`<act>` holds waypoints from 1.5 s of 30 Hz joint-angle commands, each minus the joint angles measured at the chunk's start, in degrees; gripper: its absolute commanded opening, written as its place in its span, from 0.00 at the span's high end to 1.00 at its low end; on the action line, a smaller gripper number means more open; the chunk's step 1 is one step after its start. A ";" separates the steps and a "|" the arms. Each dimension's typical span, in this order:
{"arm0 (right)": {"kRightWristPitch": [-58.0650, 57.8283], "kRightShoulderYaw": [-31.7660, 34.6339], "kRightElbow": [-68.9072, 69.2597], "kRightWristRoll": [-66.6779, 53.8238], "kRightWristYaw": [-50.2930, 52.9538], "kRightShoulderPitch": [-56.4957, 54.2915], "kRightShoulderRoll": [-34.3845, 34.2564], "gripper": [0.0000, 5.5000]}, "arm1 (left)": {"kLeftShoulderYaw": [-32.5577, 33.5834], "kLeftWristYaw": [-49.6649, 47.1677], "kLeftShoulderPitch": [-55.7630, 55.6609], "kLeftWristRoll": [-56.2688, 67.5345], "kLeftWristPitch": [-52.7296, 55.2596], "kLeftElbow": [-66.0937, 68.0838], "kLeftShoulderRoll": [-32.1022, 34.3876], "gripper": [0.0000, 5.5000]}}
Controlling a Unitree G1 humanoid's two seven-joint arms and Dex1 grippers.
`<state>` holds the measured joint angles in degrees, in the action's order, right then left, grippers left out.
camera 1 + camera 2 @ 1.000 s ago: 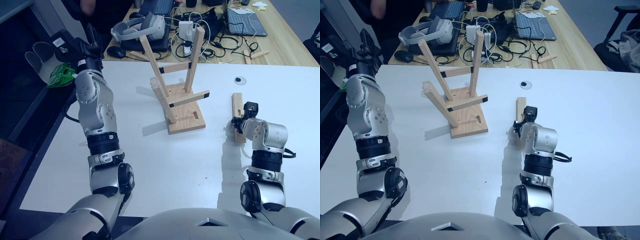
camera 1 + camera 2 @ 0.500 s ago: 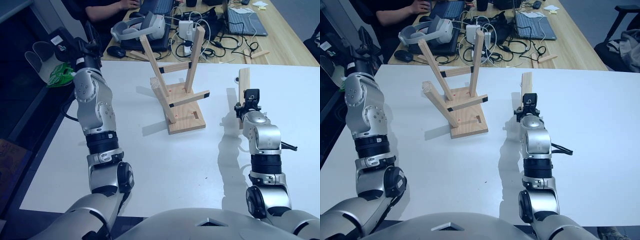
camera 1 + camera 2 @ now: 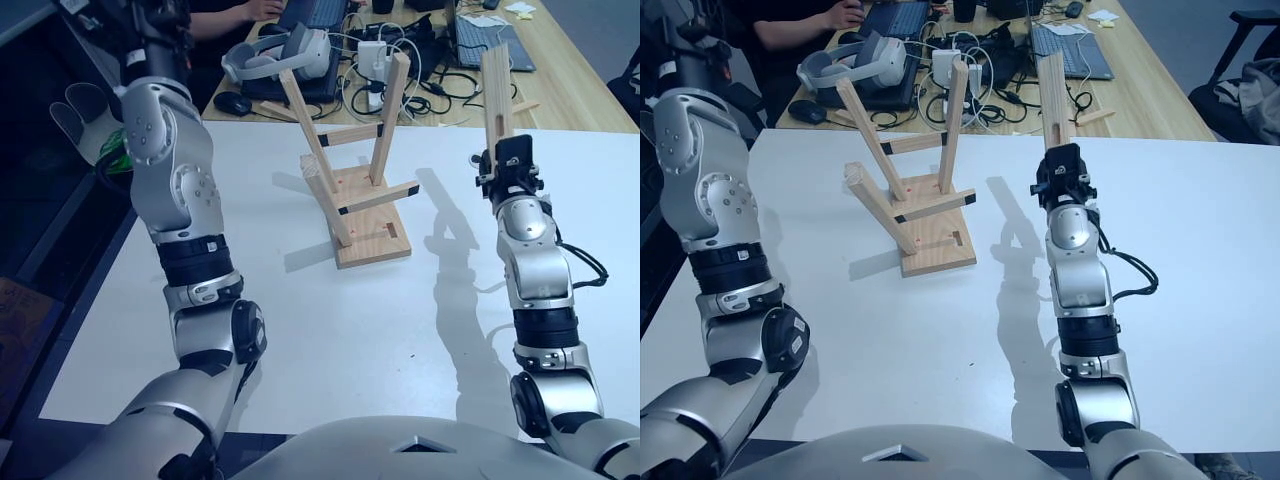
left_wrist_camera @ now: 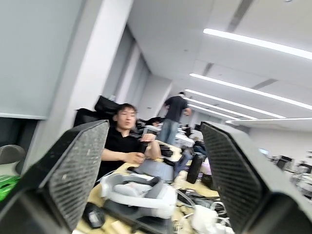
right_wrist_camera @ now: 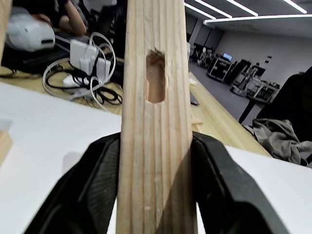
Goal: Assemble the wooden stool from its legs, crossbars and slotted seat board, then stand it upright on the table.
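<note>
Right gripper (image 3: 1064, 182) is clamped on a loose wooden leg (image 3: 1052, 100); both fingers (image 5: 105, 180) press its side faces, mortise (image 5: 156, 78) facing the wrist camera above the grip. Change: a second ago the leg lay flat on the table (image 3: 300, 340) by this gripper. Half a second ago it was tilting up. Now it is lifted off the surface and stands near vertical, most of its length above the fingers.

Left gripper (image 4: 156, 180) has gone up higher too. It is spread wide, nothing between the pads (image 4: 80, 170), well away from all parts.

The part-built stool sits to the left of the right gripper, well apart: seat board (image 3: 370, 240) flat on the table, three legs (image 3: 315, 150) sticking up from it at a lean, crossbars (image 3: 378, 197) joining them. A free slot (image 3: 956, 238) shows at the board corner nearest the right gripper.

Judgement: pick done, bringing the leg up high over the stool with both grippers comes next. The leg end has to line up square, and the leaning frame may shift when pushed.
</note>
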<state>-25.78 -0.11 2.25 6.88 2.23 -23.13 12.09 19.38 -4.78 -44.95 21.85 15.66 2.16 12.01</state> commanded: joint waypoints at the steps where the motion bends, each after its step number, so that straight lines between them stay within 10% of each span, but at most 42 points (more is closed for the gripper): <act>1: 9.31 0.66 4.03 -3.73 -3.84 -3.65 -0.60 0.63 | -0.79 5.16 -2.00 8.23 7.47 -3.78 -0.55 0.36; 45: 11.47 -9.83 18.07 -14.37 -25.99 -6.48 0.46 0.63 | -13.01 21.76 6.88 29.66 31.54 -20.38 1.91 0.36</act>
<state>-15.05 -9.19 20.09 -8.33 -23.27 -29.69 12.53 6.90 16.74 -38.55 51.71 46.56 -17.36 13.39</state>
